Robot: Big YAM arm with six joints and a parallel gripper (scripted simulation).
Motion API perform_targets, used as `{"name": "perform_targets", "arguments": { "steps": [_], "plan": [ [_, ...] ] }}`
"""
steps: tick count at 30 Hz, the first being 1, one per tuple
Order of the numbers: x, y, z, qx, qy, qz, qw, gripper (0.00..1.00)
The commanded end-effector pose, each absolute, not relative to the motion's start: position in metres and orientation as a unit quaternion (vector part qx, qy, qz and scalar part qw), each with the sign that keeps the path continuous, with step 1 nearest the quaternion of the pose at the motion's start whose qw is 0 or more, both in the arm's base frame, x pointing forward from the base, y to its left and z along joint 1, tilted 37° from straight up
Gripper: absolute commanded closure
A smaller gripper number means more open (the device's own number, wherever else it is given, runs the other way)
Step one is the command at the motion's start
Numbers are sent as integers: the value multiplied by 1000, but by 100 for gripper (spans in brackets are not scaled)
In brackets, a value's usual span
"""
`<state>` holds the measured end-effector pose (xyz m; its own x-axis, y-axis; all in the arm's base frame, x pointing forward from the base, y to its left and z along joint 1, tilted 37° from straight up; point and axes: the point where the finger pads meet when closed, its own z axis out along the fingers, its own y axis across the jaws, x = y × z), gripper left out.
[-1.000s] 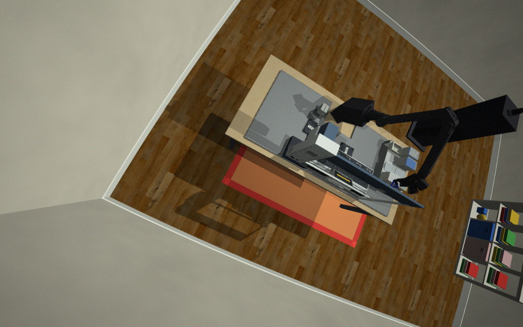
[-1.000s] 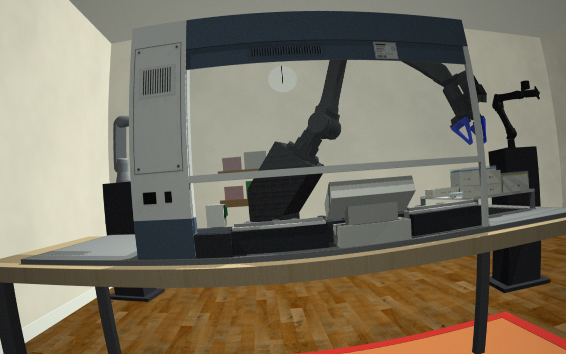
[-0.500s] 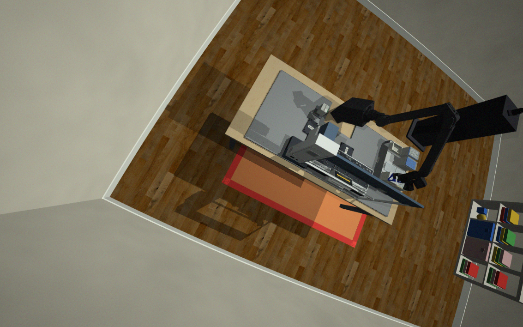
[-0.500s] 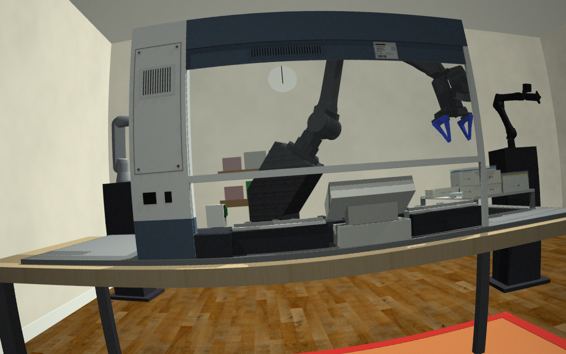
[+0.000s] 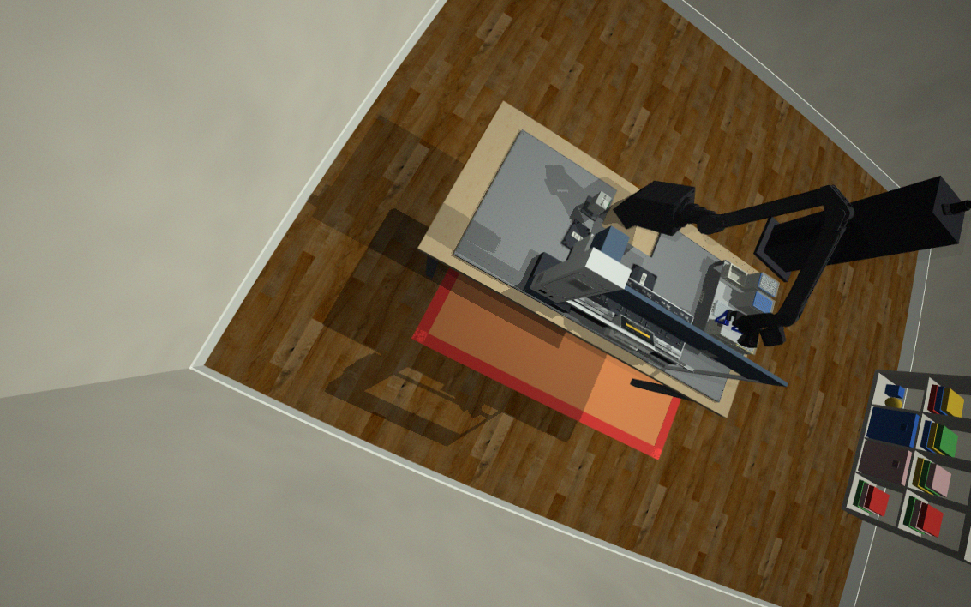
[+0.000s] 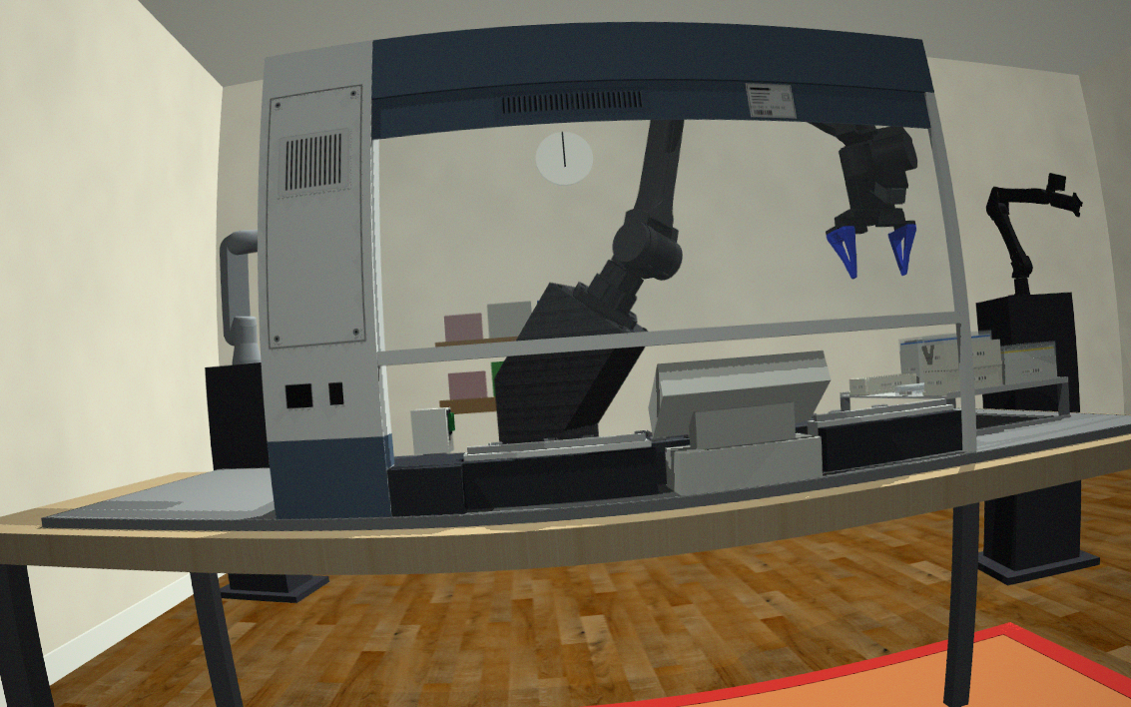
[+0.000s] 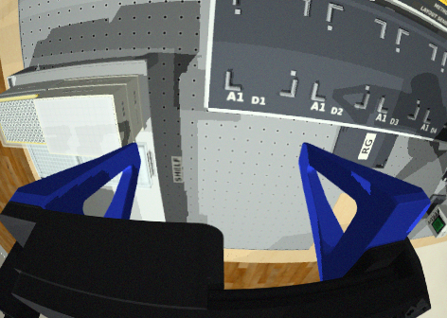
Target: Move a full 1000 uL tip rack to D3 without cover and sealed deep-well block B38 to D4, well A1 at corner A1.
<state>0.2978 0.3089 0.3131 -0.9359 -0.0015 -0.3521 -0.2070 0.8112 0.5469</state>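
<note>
Gripper hangs high above the deck, its blue fingers spread wide, holding and touching nothing.

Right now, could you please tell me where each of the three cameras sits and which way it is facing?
Top: high overhead, tilted, looking down on the table and workstation; the whole black arm shows.
Exterior: low at the front of the table, looking through the workstation frame toward the back wall; arm links and the open gripper show.
Wrist: on the gripper, looking down at the deck with marks D1, D2 and RG; both blue fingers fill the foreground.
Shared: exterior and wrist both show the blue fingers spread, holding nothing.
</note>
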Motion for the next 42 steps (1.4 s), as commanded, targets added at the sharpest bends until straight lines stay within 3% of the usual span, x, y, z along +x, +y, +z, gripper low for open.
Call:
{"name": "perform_targets", "arguments": {
  "steps": [1, 42],
  "plan": [
    [294, 288, 318, -22, 940, 303, 158, 0],
    [242, 137, 225, -22, 945, 293, 144, 0]
  ]
}}
